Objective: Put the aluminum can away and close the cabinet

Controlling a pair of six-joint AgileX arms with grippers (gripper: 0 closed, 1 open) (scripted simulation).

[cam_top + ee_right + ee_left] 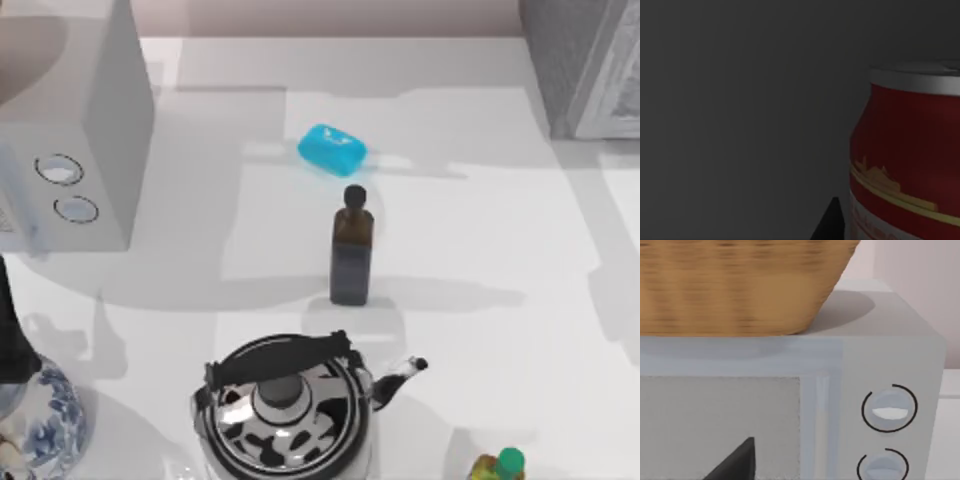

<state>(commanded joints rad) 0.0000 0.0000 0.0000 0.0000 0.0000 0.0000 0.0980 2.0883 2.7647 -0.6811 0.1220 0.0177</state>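
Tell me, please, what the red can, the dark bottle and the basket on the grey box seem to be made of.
The aluminum can looks like painted metal: a bare silvery rim above glossy red sides. The dark bottle seems to be brown glass or plastic, slightly see-through near its shoulder. The basket looks like woven wicker, with a fine tan weave pattern.
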